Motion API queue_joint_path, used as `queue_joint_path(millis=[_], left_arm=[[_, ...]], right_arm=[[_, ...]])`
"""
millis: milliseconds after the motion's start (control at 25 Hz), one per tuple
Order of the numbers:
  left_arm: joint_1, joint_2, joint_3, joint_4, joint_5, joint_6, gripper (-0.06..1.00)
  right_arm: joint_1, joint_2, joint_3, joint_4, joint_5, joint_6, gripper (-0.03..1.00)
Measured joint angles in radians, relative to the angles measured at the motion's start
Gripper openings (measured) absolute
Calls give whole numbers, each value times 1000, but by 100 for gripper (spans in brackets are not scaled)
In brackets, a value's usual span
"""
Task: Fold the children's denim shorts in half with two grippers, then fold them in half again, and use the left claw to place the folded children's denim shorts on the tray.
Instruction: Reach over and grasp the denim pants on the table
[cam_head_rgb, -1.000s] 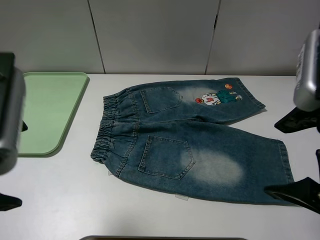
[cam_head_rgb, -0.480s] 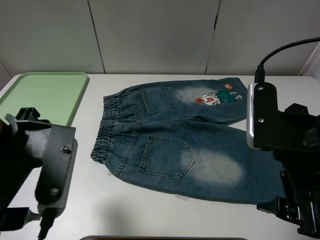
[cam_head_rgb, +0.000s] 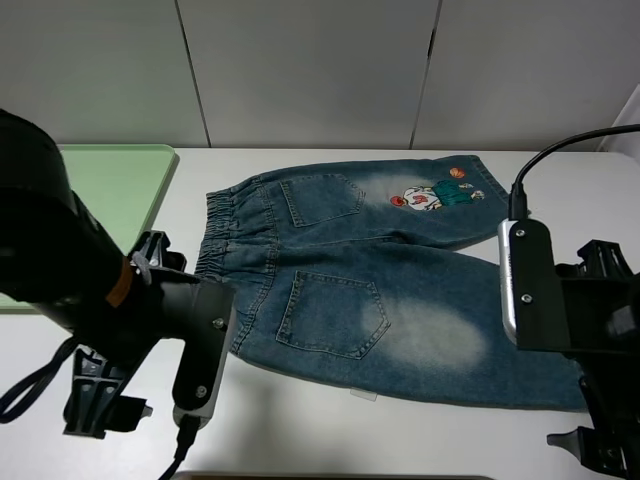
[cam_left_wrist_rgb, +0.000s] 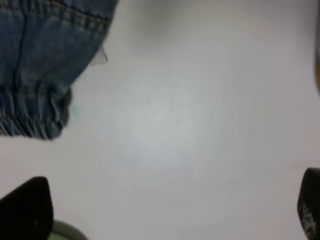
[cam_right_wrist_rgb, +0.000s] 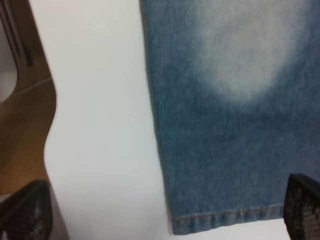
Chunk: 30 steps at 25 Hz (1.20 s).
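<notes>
The children's denim shorts (cam_head_rgb: 370, 280) lie flat on the white table, back pockets up. The elastic waistband (cam_head_rgb: 205, 260) is at the left and the cartoon patch (cam_head_rgb: 430, 195) is on the far leg. My left arm (cam_head_rgb: 70, 270) hangs over the table at front left, beside the waistband. In the left wrist view the left gripper (cam_left_wrist_rgb: 167, 210) is open and empty over bare table, with the waistband corner (cam_left_wrist_rgb: 35, 105) nearby. My right arm (cam_head_rgb: 585, 310) is over the near leg's hem. The right gripper (cam_right_wrist_rgb: 162, 210) is open and empty above that hem (cam_right_wrist_rgb: 225, 215). The pale-green tray (cam_head_rgb: 135, 185) lies at far left, partly hidden.
Something brown shows at the table's front in the right wrist view, close to the near leg's hem. A grey panelled wall (cam_head_rgb: 310, 70) stands behind the table. A small white tag (cam_left_wrist_rgb: 101, 54) sticks out from under the shorts.
The left arm has swung right toward the waistband and now covers more of the tray. The right arm has shifted a little toward the front edge. The shorts have not moved.
</notes>
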Motion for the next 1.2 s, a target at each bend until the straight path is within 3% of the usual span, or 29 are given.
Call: queue_joint_path(millis=[400,560,1200], left_arm=[[173,133,-6,23,-237,32,85],[203,182,-7,23,-327,57,78],[210,385,-113,24,-362,125,76]], right_arm=[[0,0,1,14,-3,0,70],[0,0,1,17,-6,0,70],[0,0,1,52,-35,0,70]])
